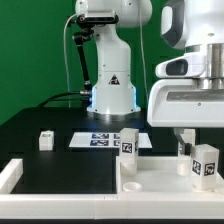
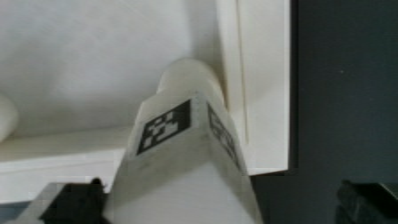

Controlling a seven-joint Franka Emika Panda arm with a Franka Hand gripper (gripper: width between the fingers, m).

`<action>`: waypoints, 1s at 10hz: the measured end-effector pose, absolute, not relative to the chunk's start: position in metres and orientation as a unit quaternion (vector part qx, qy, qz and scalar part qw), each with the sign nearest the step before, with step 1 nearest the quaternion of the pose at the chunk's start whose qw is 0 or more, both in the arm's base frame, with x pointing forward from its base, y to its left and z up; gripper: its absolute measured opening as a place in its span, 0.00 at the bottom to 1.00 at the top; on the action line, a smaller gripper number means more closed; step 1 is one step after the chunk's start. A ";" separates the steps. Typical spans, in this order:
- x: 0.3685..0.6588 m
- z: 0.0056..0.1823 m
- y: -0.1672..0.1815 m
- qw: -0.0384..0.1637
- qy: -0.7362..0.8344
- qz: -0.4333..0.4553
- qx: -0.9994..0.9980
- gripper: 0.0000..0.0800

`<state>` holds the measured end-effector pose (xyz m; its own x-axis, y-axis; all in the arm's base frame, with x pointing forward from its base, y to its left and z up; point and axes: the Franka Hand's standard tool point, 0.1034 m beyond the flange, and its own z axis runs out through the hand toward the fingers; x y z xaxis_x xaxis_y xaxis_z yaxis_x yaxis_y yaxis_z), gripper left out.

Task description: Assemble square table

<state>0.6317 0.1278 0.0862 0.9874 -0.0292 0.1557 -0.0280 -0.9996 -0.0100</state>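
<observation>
The square tabletop [image 1: 150, 178] lies flat at the exterior view's lower right; in the wrist view [image 2: 89, 70] it shows with its raised edge. A white tagged leg [image 1: 205, 166] stands on it, right under my gripper [image 1: 203, 150]. In the wrist view this leg [image 2: 178, 150] runs up between my dark fingertips [image 2: 71, 200]. One fingertip is against it and a dark gap separates it from the other, so my gripper [image 2: 217, 203] is open around the leg. A second leg [image 1: 128, 143] stands by the tabletop's far edge. A third, small leg [image 1: 45, 140] is on the black table at the left.
The marker board [image 1: 100, 140] lies flat behind the second leg. A low white border wall [image 1: 40, 190] runs along the front left. The robot's base [image 1: 112, 90] stands at the back middle, before a green backdrop. Another rounded white part [image 2: 6, 115] shows at the wrist view's edge.
</observation>
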 end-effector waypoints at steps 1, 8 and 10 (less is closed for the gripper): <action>0.632 0.084 0.120 -0.001 -0.063 -0.091 -0.994 0.81; 0.622 0.061 0.103 0.000 -0.064 -0.080 -0.995 0.57; 0.622 0.061 0.103 0.006 0.002 -0.080 -0.997 0.36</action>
